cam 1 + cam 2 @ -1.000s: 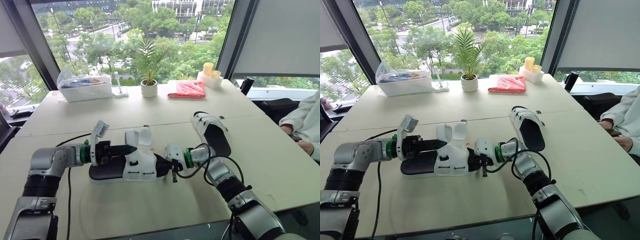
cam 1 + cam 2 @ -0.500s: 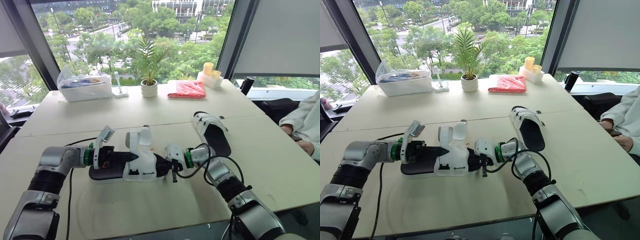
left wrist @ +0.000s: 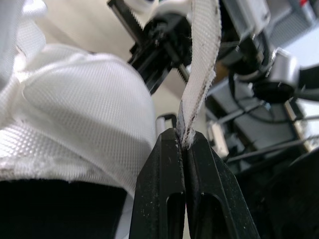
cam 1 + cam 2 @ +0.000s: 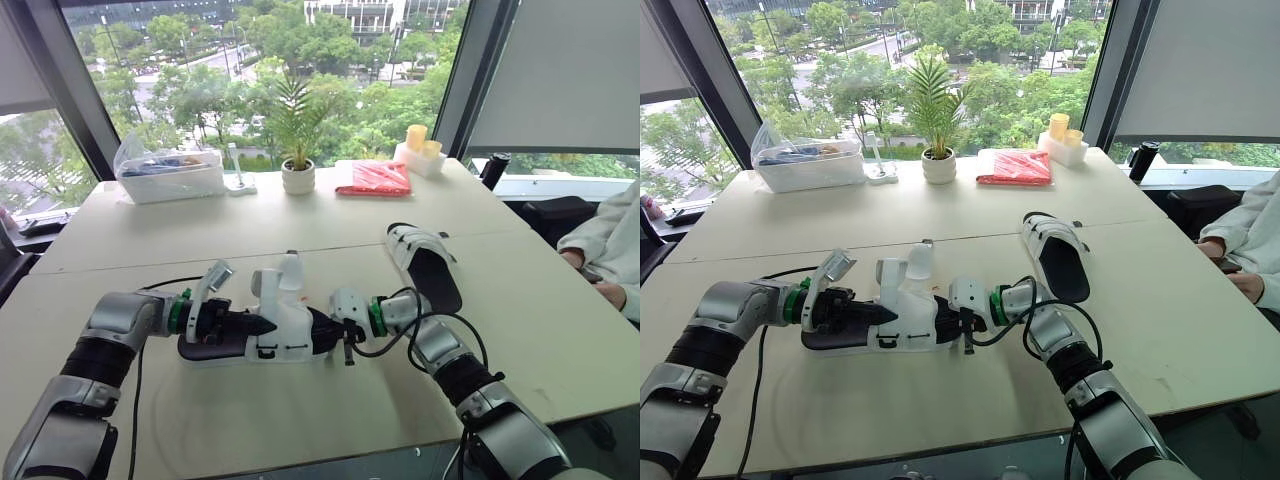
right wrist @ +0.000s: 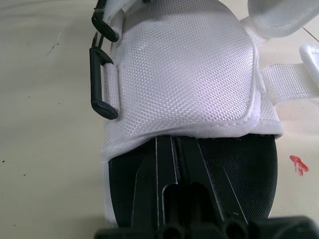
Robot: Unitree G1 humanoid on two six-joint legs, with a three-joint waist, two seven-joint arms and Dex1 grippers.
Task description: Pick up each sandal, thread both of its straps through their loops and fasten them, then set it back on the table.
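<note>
Potted palm (image 4: 297, 170), clear bin (image 4: 170, 172), red packet (image 4: 374, 178) along the table's (image 4: 300, 215) far edge.

one white sandal (image 4: 272, 338) with a black footbed lies on its sole near the tabletop's front edge, its straps (image 4: 290, 272) standing upright and one threaded through its black loop, the other loop empty. the other sandal (image 4: 425, 265) lies flat further back, toward the right edge.

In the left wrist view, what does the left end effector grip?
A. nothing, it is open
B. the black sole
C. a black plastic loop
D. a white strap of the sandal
D: the left end effector is closed on the edge of the white strap, which rises from between its tips.
</note>
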